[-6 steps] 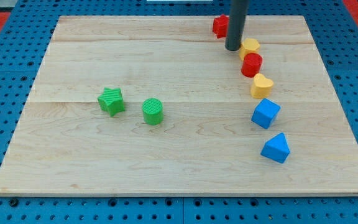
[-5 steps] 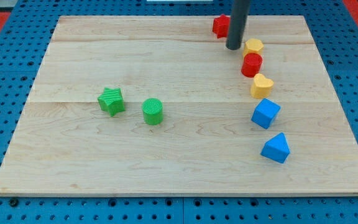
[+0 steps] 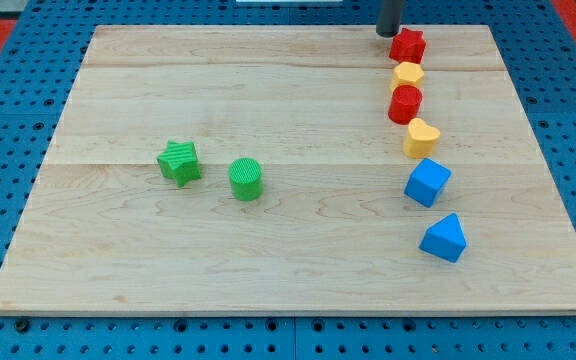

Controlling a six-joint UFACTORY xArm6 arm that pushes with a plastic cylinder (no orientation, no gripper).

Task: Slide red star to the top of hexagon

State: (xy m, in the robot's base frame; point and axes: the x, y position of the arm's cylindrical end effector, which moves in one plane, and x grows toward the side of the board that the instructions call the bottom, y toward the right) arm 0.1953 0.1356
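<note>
The red star sits near the board's top edge, directly above the yellow hexagon and close to it or touching it. My tip is at the view's top, just left of and slightly above the red star, close to its left side. Below the hexagon a red cylinder continues the column.
Below the red cylinder are a yellow heart, a blue cube and a blue triangular block. A green star and a green cylinder lie at the board's left-centre. The wooden board rests on blue pegboard.
The red star has slid right, from left of the rod to directly above the yellow hexagon. My tip has moved up toward the board's top edge and slightly right.
</note>
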